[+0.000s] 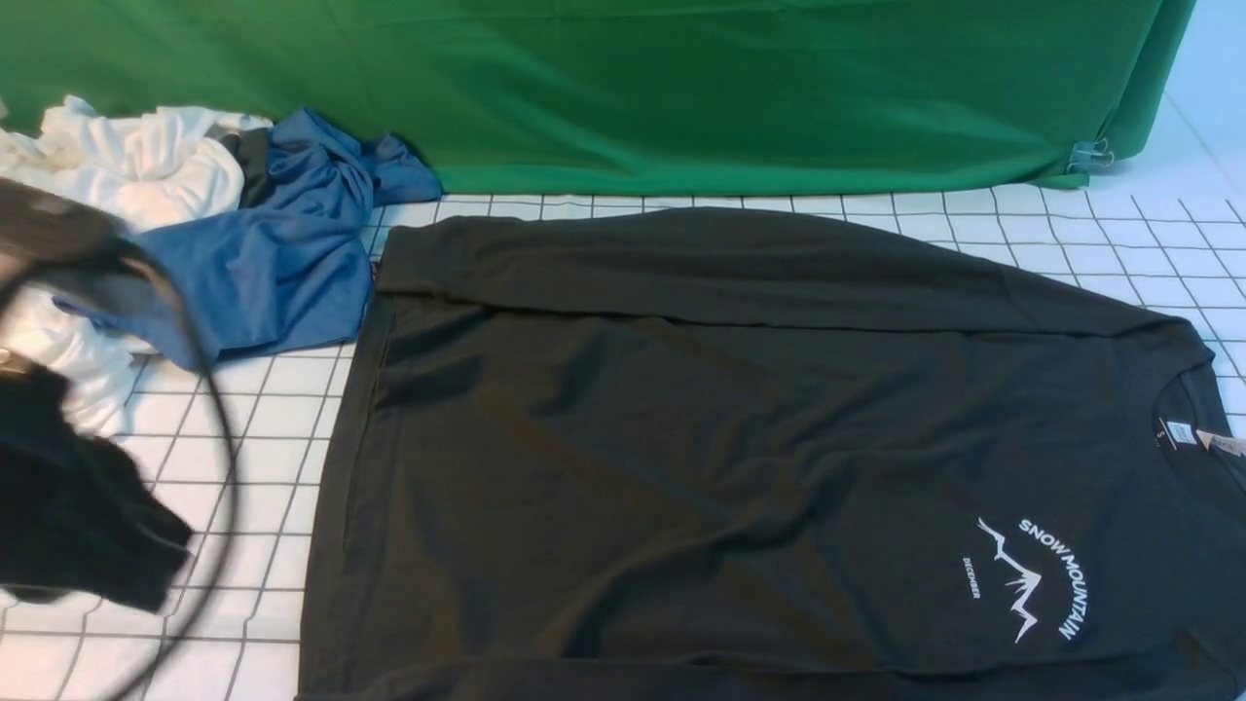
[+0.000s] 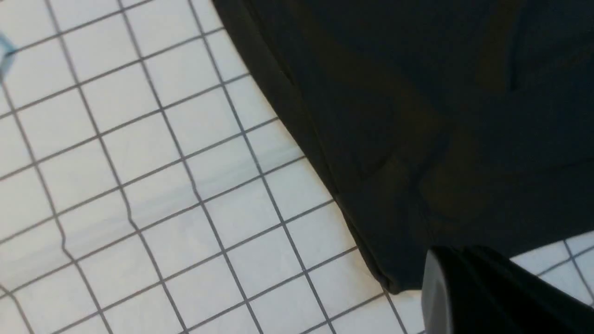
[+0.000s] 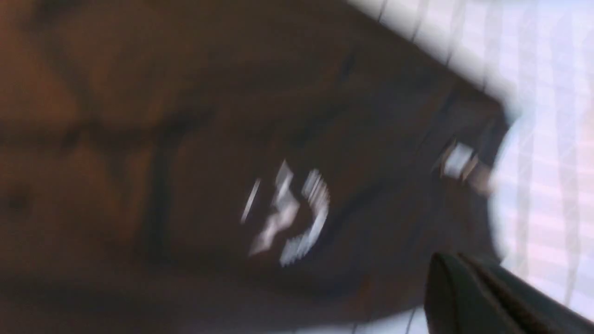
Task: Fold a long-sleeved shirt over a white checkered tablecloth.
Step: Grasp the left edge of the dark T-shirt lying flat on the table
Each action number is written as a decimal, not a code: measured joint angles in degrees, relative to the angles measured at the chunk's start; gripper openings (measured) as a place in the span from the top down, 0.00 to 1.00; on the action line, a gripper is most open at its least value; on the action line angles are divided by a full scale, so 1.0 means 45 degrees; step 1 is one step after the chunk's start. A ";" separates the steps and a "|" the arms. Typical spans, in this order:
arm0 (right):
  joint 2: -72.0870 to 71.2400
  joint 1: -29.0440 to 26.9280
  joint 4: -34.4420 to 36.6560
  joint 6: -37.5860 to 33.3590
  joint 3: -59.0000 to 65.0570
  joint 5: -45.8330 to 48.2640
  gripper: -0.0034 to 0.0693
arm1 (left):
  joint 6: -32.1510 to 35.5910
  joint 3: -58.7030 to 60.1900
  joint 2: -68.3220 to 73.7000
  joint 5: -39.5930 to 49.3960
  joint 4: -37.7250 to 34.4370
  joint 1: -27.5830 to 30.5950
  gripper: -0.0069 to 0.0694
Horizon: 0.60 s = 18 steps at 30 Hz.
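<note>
The long-sleeved shirt (image 1: 681, 438) lies flat on the tablecloth (image 1: 273, 419), neck to the right. Its far sleeve is folded across the top edge. The white mountain print (image 1: 1032, 574) and neck tag (image 1: 1183, 433) face up. My left arm (image 1: 78, 487) is a dark blur at the left edge, beside the shirt's hem. In the left wrist view one dark finger (image 2: 436, 297) hovers by a hem corner of the shirt (image 2: 417, 116) over the tablecloth (image 2: 139, 185). The blurred right wrist view shows one finger (image 3: 455, 297) by the shirt's near shoulder edge. Neither second finger shows.
A blue garment (image 1: 273, 243) and white garments (image 1: 127, 166) are heaped at the back left. A green cloth (image 1: 681, 88) hangs along the back, held by a clip (image 1: 1090, 154). A black cable (image 1: 219, 438) loops from the left arm.
</note>
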 joint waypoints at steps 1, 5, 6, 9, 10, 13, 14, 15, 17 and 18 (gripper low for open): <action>0.0150 0.0274 0.0010 -0.0016 -0.0020 0.0388 0.93 | 0.0062 0.0000 0.0390 0.0051 0.0169 -0.0432 0.93; 0.0314 0.1704 0.0063 -0.0150 -0.0023 0.1480 0.93 | 0.0349 0.0070 0.2041 -0.0150 0.1142 -0.2340 0.86; 0.0294 0.2003 0.0063 -0.0165 -0.0023 0.1539 0.93 | 0.0360 0.0122 0.2384 -0.0260 0.1361 -0.2631 0.84; 0.0273 0.2590 0.0073 -0.0176 -0.0052 0.1588 0.93 | 0.0389 0.0174 0.3571 -0.0751 0.1759 -0.3265 0.76; 0.0273 0.2786 0.0073 -0.0176 -0.0065 0.1588 0.93 | 0.0391 0.0198 0.4194 -0.1152 0.1877 -0.3419 0.71; 0.0273 0.2931 0.0073 -0.0191 -0.0076 0.1588 0.93 | 0.0403 0.0239 0.5164 -0.1708 0.1959 -0.3518 0.63; 0.0273 0.2958 0.0073 -0.0208 -0.0076 0.1577 0.93 | 0.0416 0.0248 0.5753 -0.1856 0.2146 -0.3527 0.58; 0.0273 0.2958 0.0073 -0.0220 -0.0088 0.1577 0.93 | 0.0436 0.0252 0.6149 -0.1906 0.2270 -0.3527 0.55; 0.0273 0.2983 0.0073 -0.0299 -0.0101 0.1577 0.93 | 0.0512 0.0252 0.6849 -0.1954 0.2501 -0.3527 0.49; 0.0273 0.2983 0.0062 -0.0322 -0.0113 0.1591 0.93 | 0.0559 0.0252 0.7090 -0.1953 0.2567 -0.3527 0.48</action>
